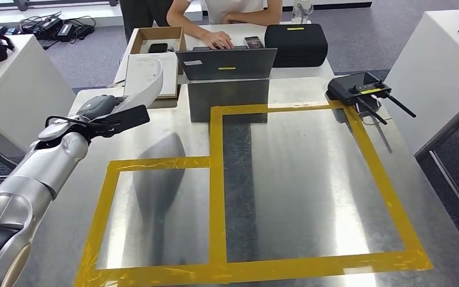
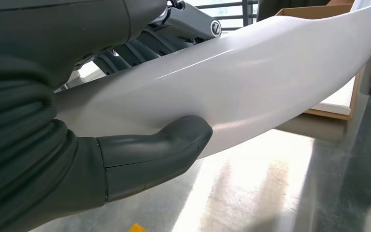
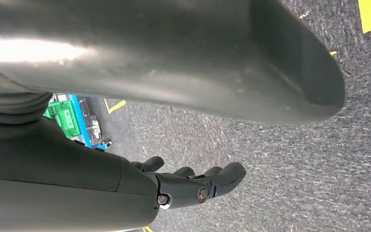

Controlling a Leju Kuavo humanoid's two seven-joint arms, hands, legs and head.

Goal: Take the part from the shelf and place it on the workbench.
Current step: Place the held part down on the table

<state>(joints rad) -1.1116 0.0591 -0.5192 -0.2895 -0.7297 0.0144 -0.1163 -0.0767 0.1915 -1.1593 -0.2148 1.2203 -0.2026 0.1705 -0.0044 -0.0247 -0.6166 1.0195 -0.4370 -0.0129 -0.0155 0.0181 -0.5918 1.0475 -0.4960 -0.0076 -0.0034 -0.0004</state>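
Note:
A long, curved white part [image 1: 148,84] is held in my left hand [image 1: 103,113] above the back left corner of the metal workbench [image 1: 299,179]. It hangs just outside the yellow tape outline [image 1: 216,179]. In the left wrist view the thumb [image 2: 164,145] presses on one face of the white part [image 2: 251,72] and the dark fingers [image 2: 140,46] wrap the other. My right hand [image 3: 193,186] hangs over grey carpet, its fingers loosely extended and holding nothing.
At the bench's far edge stand a grey laptop [image 1: 227,64], a black case [image 1: 296,45], a cardboard box [image 1: 155,42] and a person's hand [image 1: 218,40]. A black remote controller [image 1: 358,89] lies at the back right corner. White tables flank both sides.

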